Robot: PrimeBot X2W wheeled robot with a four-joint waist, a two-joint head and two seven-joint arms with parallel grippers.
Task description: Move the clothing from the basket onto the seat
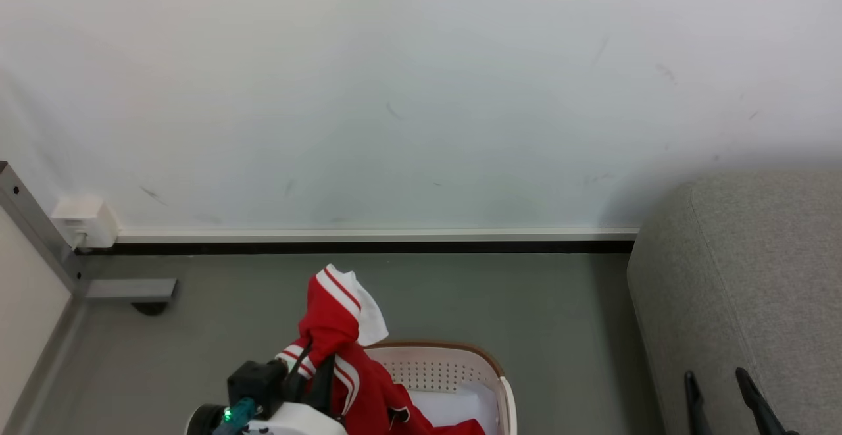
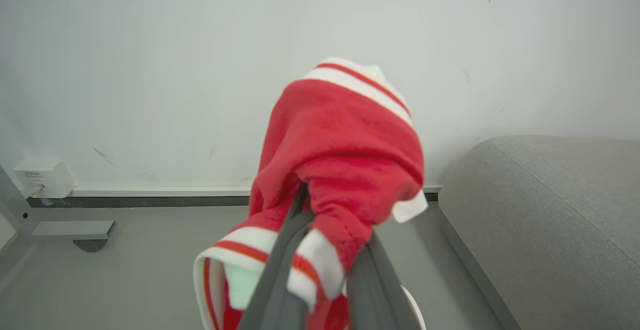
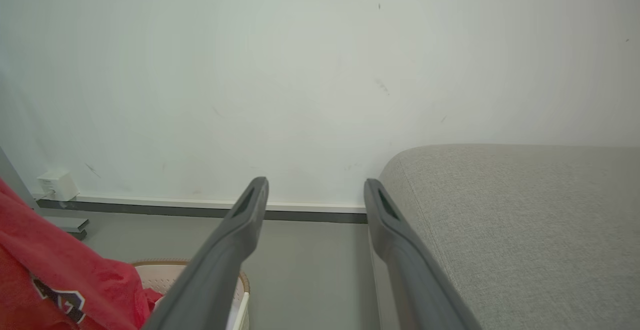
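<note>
Lift-out step: left gripper, clamped on a red jersey, holds it above the basket (its tail seemingly trailing inside, the view cutting it off); next, a rightward carry to the sofa, near which the right gripper hangs wide open, empty.

the clothing — a red jersey with white striped trim — hangs bunched above the basket, pinched in the left gripper, its lower folds trailing inside. the white perforated, brown-rimmed basket sits on the floor, well apart from the grey seat.
</note>
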